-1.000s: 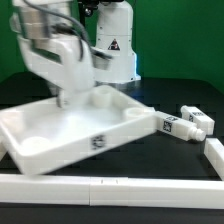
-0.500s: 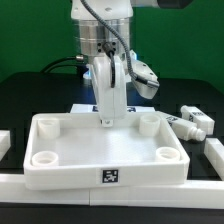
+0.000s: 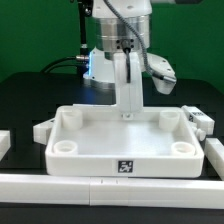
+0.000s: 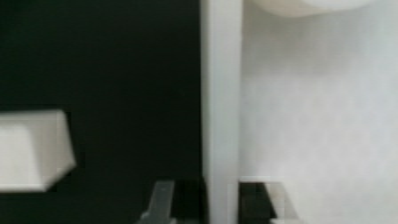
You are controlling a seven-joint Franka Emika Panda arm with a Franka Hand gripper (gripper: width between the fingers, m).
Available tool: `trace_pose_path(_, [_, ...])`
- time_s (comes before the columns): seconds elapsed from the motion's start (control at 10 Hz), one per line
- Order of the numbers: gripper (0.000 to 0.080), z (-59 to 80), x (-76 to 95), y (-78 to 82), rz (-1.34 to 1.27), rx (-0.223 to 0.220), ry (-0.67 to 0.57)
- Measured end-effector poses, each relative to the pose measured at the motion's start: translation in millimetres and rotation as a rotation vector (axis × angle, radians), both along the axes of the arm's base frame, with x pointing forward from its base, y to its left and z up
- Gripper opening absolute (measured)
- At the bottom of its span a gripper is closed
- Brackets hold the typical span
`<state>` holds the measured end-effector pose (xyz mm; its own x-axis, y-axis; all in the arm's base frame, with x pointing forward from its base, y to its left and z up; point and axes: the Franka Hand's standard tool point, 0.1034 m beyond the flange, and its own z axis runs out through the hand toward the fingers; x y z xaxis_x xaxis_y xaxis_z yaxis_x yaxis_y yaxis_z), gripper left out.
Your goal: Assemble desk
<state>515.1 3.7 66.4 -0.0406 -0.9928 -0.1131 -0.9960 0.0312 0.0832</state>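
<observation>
The gripper [image 3: 127, 116] clamps the twelve-o'clock rim of a large white rimmed plastic panel [image 3: 110, 142]. Three-o'clock white square legs [image 3: 200, 117] sit half hidden.

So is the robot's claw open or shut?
Shut: the gripper pinches the desk panel by its far rim; in the wrist view its fingers sit both sides of that thin wall.

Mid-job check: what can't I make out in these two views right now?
- Exterior view: the legs at that view's right are partly hidden behind the desk panel; their count is unclear.
- Exterior view: the tips of the tool are too small to judge how they sit on the panel's back rim.
- Wrist view: a white block is blurred and cut off by the frame edge; unidentifiable.
</observation>
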Motion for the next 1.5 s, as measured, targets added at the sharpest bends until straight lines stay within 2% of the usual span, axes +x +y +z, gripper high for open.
trace_pose_path(0.1, [0.0059, -2.9, -10.5, 10.2, -0.012, 0.002, 0.018])
trace_pose_path(0.3, [0.0059, -16.2, -16.6, 18.4, 0.01, -0.008, 0.039])
trace_pose_path(0.5, [0.0059, -34.0, -5.3, 20.9, 0.029, -0.029, 0.049])
trace_pose_path(0.7, [0.0062, -44.4, 1.6, 32.4, 0.042, -0.043, 0.052])
trace_pose_path(1.0, [0.0072, -53.1, 2.8, 44.8, 0.011, -0.061, 0.065])
trace_pose_path(1.4, [0.0075, -54.8, 2.1, 44.6, 0.01, -0.062, 0.072])
trace_pose_path(1.5, [0.0154, -55.0, 1.9, 44.5, 0.01, -0.063, 0.072])
